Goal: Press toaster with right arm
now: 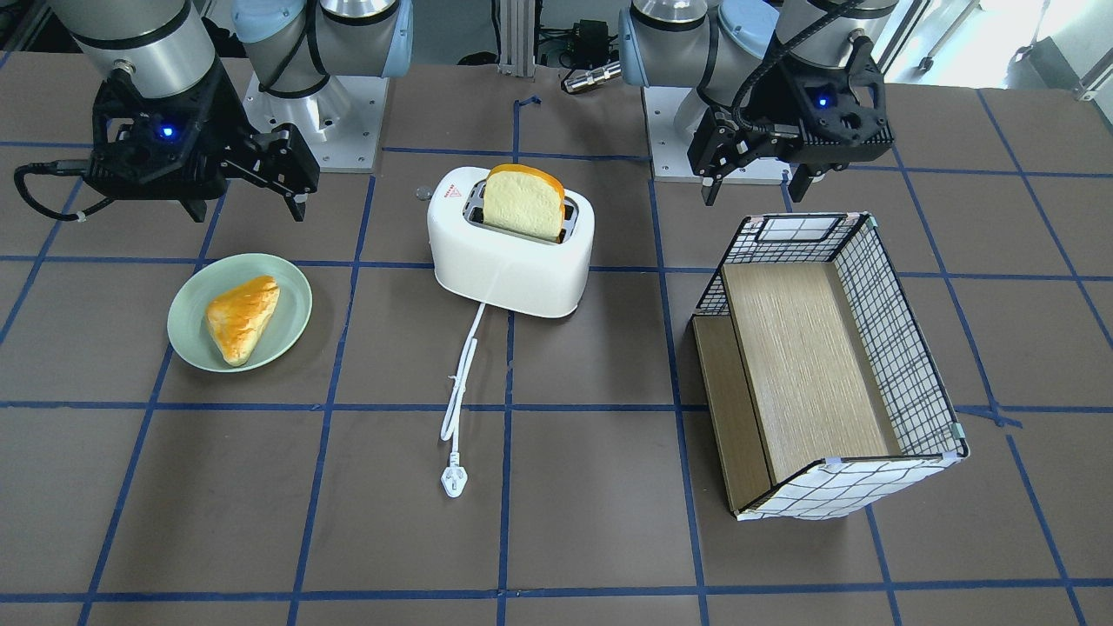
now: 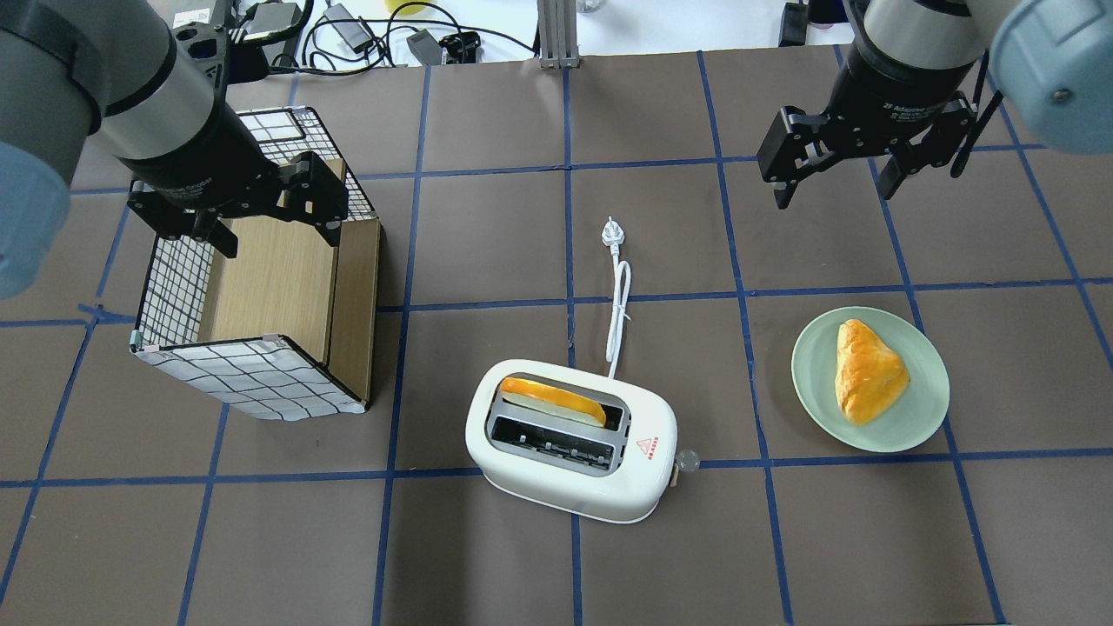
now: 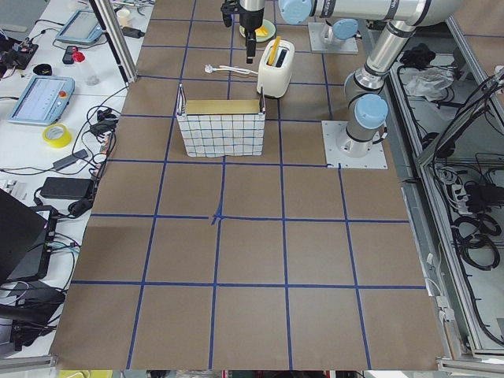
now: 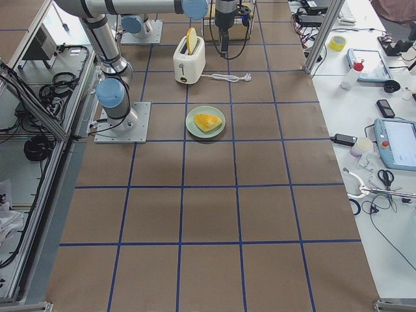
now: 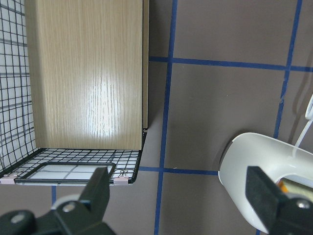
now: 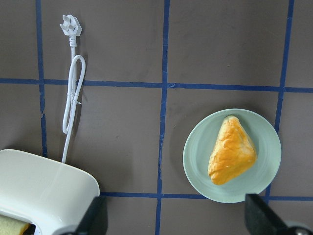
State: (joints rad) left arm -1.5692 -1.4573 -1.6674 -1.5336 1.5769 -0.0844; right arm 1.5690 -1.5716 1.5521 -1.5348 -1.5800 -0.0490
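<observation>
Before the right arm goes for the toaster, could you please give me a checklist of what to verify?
1. The right gripper is open and empty: ok.
2. The lever knob on the toaster is uncovered: ok.
3. The bread slice is seated in a slot: ok.
4. The left gripper is away from the toaster, above the basket: ok.
5. The plug is connected: not ok, it lies loose on the table.
</observation>
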